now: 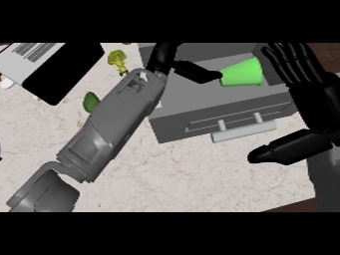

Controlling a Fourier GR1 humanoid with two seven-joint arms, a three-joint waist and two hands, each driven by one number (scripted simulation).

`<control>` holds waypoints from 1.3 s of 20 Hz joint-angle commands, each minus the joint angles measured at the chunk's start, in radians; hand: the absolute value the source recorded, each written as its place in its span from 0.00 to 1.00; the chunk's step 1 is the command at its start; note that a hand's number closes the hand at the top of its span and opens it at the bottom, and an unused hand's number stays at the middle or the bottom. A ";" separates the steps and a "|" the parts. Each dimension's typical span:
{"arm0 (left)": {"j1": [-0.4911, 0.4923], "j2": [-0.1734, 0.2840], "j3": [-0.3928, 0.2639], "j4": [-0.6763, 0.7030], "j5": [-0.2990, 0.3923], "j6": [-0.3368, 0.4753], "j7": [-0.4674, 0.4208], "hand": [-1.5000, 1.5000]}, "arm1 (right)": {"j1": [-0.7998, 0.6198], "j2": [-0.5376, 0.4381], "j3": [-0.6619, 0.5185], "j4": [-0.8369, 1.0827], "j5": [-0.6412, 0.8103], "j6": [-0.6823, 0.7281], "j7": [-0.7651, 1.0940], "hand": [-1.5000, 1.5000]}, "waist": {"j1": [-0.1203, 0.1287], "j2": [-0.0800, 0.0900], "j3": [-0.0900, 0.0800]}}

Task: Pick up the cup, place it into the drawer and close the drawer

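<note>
A: We see the cup (pixel 243 72), bright green, smooth, tapered like a cone with the top cut off. It lies tilted on its side over the open top of the drawer (pixel 224 107), near the counter's far edge.

B: Left hand (pixel 174 63) on it?

A: Close to it. One outstretched black finger of our left hand reaches toward the cup's narrow end. The grey left forearm runs on a slant from the counter's near left corner up to it.

B: Right hand?

A: Our right hand (pixel 312 92) is at the drawer's right side, fingers slightly bent and close together, pointing to the far edge, thumb sticking out low toward the drawer front. It holds nothing. Whether its fingers touch the cup's wide rim we can't tell.

B: Drawer?

A: Grey box unit, flat matte faces, pale bar handle (pixel 240 130) on the front, which faces the near edge.

B: Rest of the bench?

A: The counter (pixel 202 169) is pale marble with thin brown veins. At the far left corner there's a flat black slab with a light grey, striped panel (pixel 47 62). Between that and the left forearm we have a small yellow-green knobbly object (pixel 118 59), and a green leaf-shaped piece (pixel 91 101) closer to us.
</note>
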 commanded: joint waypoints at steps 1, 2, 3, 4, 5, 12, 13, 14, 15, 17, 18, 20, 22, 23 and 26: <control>0.016 0.000 0.031 -0.038 0.092 -0.035 -0.063 0.00 | -0.021 0.010 0.045 0.019 -0.072 0.081 0.009 1.00 | 0.002 0.005 -0.001; 0.021 0.000 0.028 -0.051 0.109 -0.024 -0.077 0.00 | -0.025 -0.004 0.065 -0.001 -0.098 0.129 0.013 1.00 | -0.008 -0.001 -0.001; 0.006 0.000 0.027 -0.054 0.114 -0.040 -0.095 0.00 | -0.030 0.013 0.102 -0.010 -0.111 0.149 0.021 1.00 | -0.011 0.002 -0.002; 0.011 0.000 0.045 -0.071 0.147 -0.037 -0.112 0.00 | -0.008 0.001 0.121 -0.003 -0.128 0.194 0.019 1.00 | -0.007 -0.001 -0.001; -0.028 0.000 0.055 -0.083 0.166 -0.034 -0.101 0.00 | -0.027 -0.005 0.124 0.008 -0.156 0.215 0.033 1.00 | 0.011 -0.007 -0.001; -0.001 0.000 0.059 -0.061 0.224 0.035 -0.218 0.00 | 0.060 -0.203 0.229 0.001 -0.038 0.408 0.117 1.00 | 0.064 -0.023 -0.001; -0.012 0.000 0.075 -0.046 0.227 0.025 -0.221 0.00 | 0.054 -0.201 0.240 -0.034 0.004 0.369 0.153 0.00 | 0.086 -0.029 -0.002; -0.004 0.000 0.056 -0.068 0.252 0.041 -0.211 0.00 | 0.072 -0.225 0.230 -0.025 0.030 0.373 0.154 0.00 | 0.092 -0.035 -0.001; -0.016 0.000 0.062 -0.041 0.253 0.055 -0.212 0.00 | 0.086 -0.219 0.255 -0.043 0.079 0.358 0.157 0.00 | 0.090 -0.032 -0.001; 0.003 0.000 0.078 -0.037 0.257 0.047 -0.237 0.00 | 0.090 -0.232 0.267 -0.077 0.244 0.310 0.090 0.00 | 0.121 -0.036 0.000; 0.002 0.000 0.073 -0.038 0.275 0.053 -0.216 0.00 | 0.059 -0.233 0.277 -0.059 0.277 0.296 0.109 0.00 | 0.131 -0.036 -0.001; 0.034 0.000 0.075 -0.060 0.281 0.037 -0.253 0.00 | 0.136 -0.173 0.367 -0.042 0.409 0.215 0.089 0.00 | 0.158 -0.041 -0.001; 0.053 0.028 0.103 -0.059 0.277 -0.058 -0.279 0.00 | 0.135 -0.182 0.356 0.068 0.469 0.186 0.033 0.00 | 0.188 -0.039 -0.001; 0.086 0.000 0.072 -0.095 0.292 -0.010 -0.280 0.00 | 0.128 -0.160 0.383 0.133 0.515 0.158 0.013 0.00 | 0.193 -0.043 -0.001; 0.137 0.018 0.089 -0.104 0.282 -0.059 -0.307 0.00 | 0.127 -0.155 0.431 0.288 0.603 0.121 -0.059 0.00 | 0.222 -0.044 -0.001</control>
